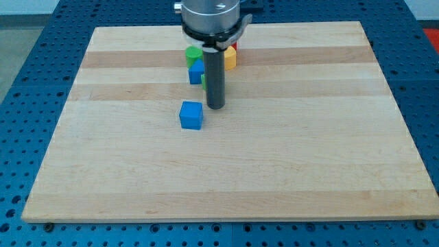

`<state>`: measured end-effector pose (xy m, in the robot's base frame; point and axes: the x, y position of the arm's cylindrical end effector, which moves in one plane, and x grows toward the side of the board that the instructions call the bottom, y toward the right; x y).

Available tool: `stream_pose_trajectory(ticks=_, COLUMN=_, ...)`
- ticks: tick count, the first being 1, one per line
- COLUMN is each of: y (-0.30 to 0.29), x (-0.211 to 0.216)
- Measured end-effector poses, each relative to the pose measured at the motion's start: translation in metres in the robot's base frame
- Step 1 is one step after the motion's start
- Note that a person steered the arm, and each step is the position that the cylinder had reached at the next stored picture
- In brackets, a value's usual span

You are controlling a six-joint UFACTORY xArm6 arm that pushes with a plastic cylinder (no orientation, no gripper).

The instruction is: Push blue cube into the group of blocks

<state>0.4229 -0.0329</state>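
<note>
1. We locate the blue cube (191, 115) alone on the bench (288, 171), left of centre.
2. Our tip (215, 106) stands just to the cube's upper right, apart from it.
3. The group sits toward the view's top: a green block (194, 54), a second blue block (196, 73), a yellow block (231, 58), with a red one (234, 46) partly hidden.
4. We carry no claw, only the rod.

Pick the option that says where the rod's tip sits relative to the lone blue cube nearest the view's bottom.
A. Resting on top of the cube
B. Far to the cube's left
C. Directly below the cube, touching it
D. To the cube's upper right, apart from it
D: my tip stands to the upper right of the blue cube, with a strip of bare board between them, and the group of blocks lies beyond toward the view's top.
</note>
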Motion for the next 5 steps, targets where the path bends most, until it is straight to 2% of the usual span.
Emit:
stream_pose_trajectory(ticks=3, y=-0.1, x=0.008)
stream_pose_trajectory(ticks=4, y=-0.111, x=0.071)
stream_pose_trajectory(ticks=5, y=-0.069, x=0.087)
